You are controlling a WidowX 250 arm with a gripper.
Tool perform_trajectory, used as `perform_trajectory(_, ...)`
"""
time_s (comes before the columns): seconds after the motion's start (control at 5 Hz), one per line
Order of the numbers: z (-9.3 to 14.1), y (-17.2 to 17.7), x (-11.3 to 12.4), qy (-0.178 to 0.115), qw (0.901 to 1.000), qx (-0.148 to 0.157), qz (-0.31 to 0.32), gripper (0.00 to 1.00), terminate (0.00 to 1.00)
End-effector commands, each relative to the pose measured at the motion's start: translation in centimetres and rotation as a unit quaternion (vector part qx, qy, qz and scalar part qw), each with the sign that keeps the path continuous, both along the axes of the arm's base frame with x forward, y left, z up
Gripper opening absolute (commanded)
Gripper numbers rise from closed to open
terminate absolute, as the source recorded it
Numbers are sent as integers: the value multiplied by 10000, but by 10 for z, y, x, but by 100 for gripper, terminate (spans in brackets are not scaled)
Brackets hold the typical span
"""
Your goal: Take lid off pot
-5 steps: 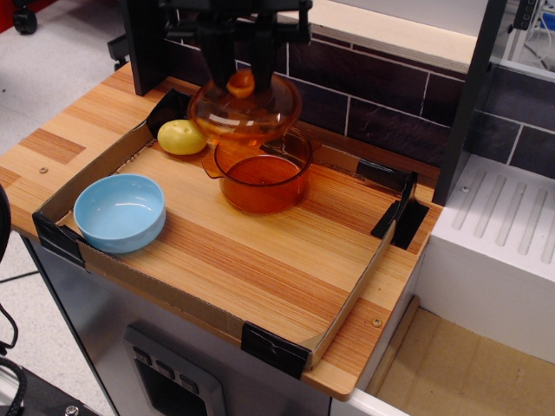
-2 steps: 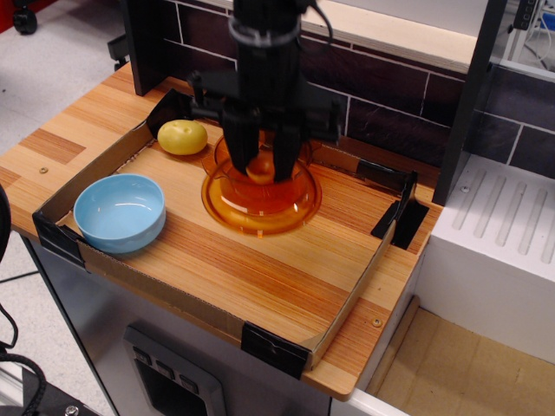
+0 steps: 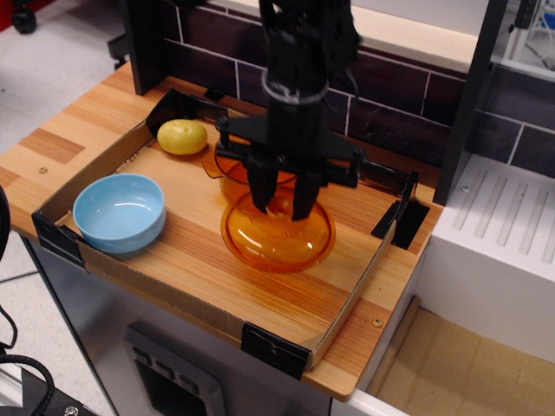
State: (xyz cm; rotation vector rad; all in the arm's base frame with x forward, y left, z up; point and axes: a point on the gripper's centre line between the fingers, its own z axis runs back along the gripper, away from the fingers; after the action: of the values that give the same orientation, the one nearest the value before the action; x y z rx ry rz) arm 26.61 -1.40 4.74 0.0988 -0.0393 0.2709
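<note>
The amber lid (image 3: 277, 238) is off the pot and sits low over the wooden board, in front and to the right of the pot. My gripper (image 3: 281, 206) points straight down, its two black fingers shut on the lid's orange knob. I cannot tell whether the lid touches the board. The amber pot (image 3: 225, 166) stands uncovered behind the lid, mostly hidden by my gripper and arm; only its left rim and handle show.
A yellow round fruit (image 3: 182, 136) lies at the back left and a light blue bowl (image 3: 119, 211) at the front left. A low cardboard rim (image 3: 347, 303) edges the board. A dark tiled wall (image 3: 390, 113) rises behind, and a white rack (image 3: 503, 225) stands to the right.
My gripper moved the lid from above the pot forward and to the right, then lowered it near the board. The pot stayed in place and is uncovered.
</note>
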Motion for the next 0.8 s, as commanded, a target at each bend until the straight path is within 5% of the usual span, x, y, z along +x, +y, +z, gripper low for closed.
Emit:
perform_trajectory(0.0, -4, -2, 18, -187, 9997, 57, 112, 0, 0)
perform_trajectory(0.2, -10, -3, 22, -193, 9997, 52, 130, 0, 0)
perform_trajectory(0.4, -5, -4, 23, -225, 9997, -121, 50, 100, 0)
perform_trajectory(0.6, 5, -4, 22, -197, 9990, -395, -20, 100, 0)
